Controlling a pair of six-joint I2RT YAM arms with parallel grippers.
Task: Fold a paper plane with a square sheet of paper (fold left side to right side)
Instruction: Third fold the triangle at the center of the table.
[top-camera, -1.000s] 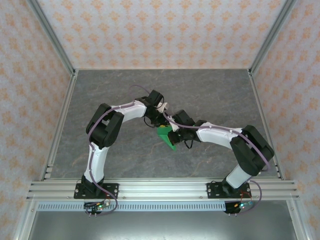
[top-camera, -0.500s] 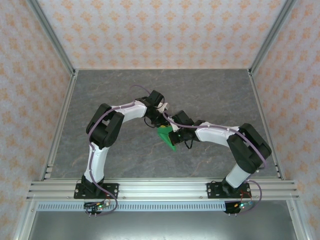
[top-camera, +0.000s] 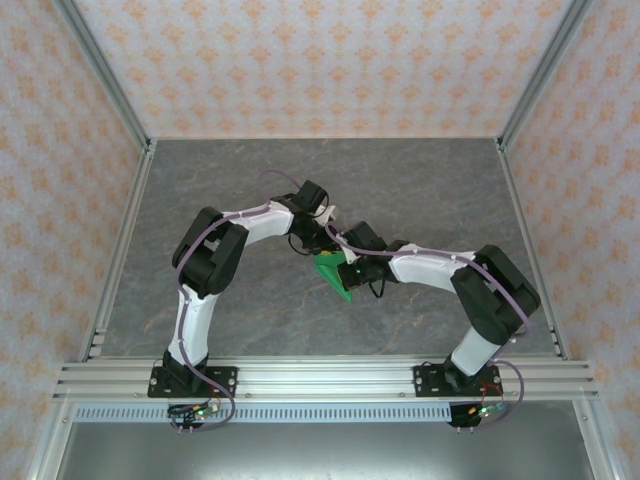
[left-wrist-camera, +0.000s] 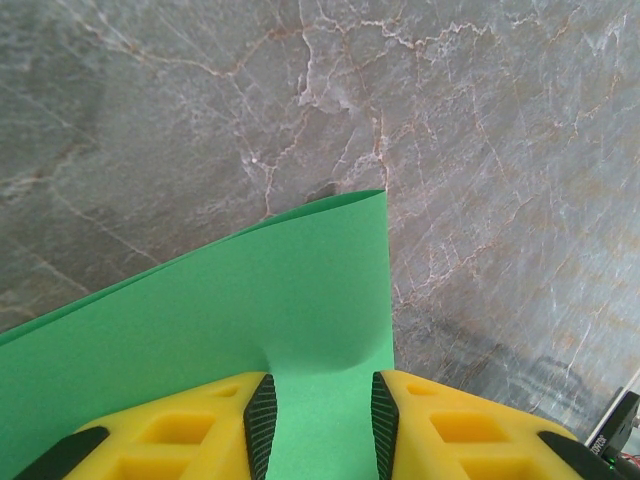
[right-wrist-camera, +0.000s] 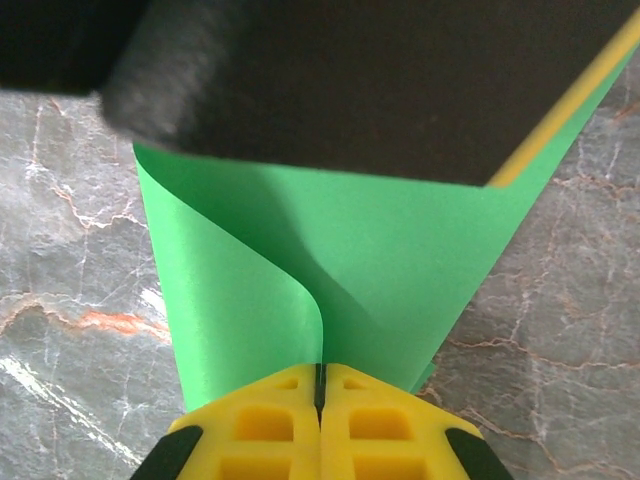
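Nearest the base rail, the right arm (top-camera: 480, 300) has drawn its elbow a little to the left over the last 1 second, and its forearm has come in with it. The sheet of paper (top-camera: 333, 275) has hardly moved on the table (top-camera: 420, 180). It lies in the middle of the table, between the 2 wrists, as a small green wedge. I judge that the arm is carrying its held edge slowly across, so the left-to-right fold is under way but not yet laid flat and creased.

The right gripper (right-wrist-camera: 320, 375) has its 2 yellow fingers pressed together with no gap. A curled flap of the sheet runs straight into the seam between them, so it is pinching the paper. From there the paper rises in a loose, open curve rather than a sharp crease. A dark, blurred body hangs over its far end.

Beyond it, the left gripper (left-wrist-camera: 320, 400) has its fingers narrowly apart. Green paper shows in the gap, with a small dimple just ahead of the pads. I cannot tell whether they press the sheet down or merely straddle it. Past the paper's free corner the table is bare stone.
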